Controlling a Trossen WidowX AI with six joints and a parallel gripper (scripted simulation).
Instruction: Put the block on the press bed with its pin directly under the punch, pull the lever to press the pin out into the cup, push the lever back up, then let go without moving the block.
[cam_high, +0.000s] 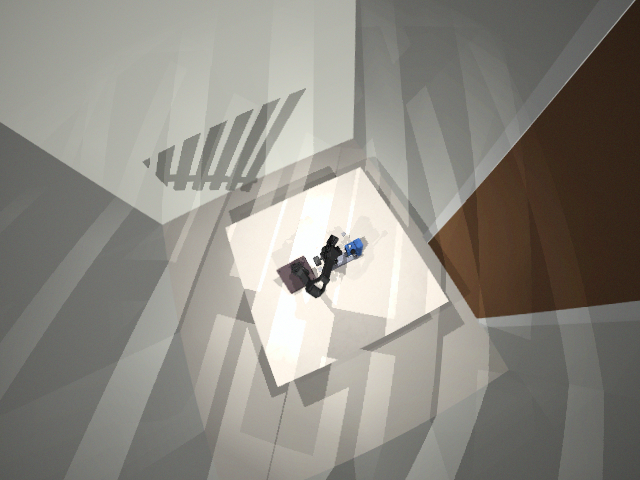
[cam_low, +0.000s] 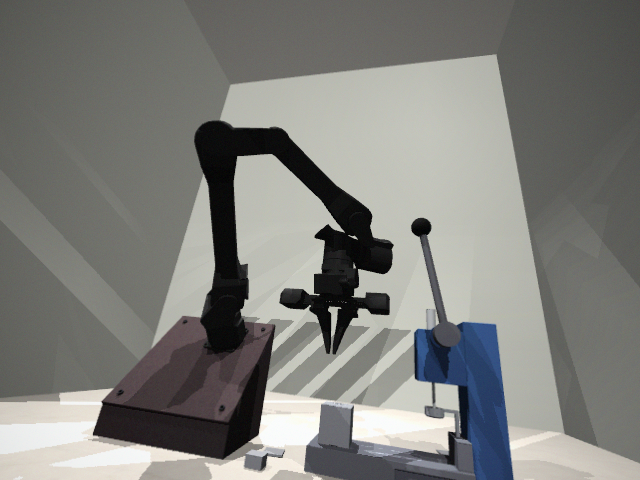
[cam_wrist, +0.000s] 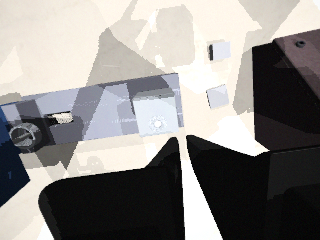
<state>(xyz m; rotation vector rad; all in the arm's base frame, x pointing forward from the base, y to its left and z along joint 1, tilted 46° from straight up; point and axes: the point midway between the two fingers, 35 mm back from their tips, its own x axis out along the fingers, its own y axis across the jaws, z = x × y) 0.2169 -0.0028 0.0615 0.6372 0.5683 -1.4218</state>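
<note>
Left of the blue press (cam_high: 357, 246) (cam_low: 483, 392), the arm (cam_high: 327, 268) (cam_low: 223, 217) is matte black, with chunky rounded joints and tapered, pointed gripper fingers (cam_low: 338, 330); its sloped base (cam_high: 287, 273) (cam_low: 124, 395) is dull maroon with dark corner screws.

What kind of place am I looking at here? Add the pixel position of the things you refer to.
It looks like a small workshop or test bench: a blue lever press (cam_high: 356, 246) (cam_low: 483, 392) (cam_wrist: 7, 175), a black robot arm (cam_high: 328, 268) (cam_low: 222, 222) and its sloped mount (cam_high: 289, 279) (cam_low: 180, 382) (cam_wrist: 305, 65), all on one pale tabletop (cam_high: 289, 351) (cam_low: 62, 449) (cam_wrist: 115, 165).
</note>
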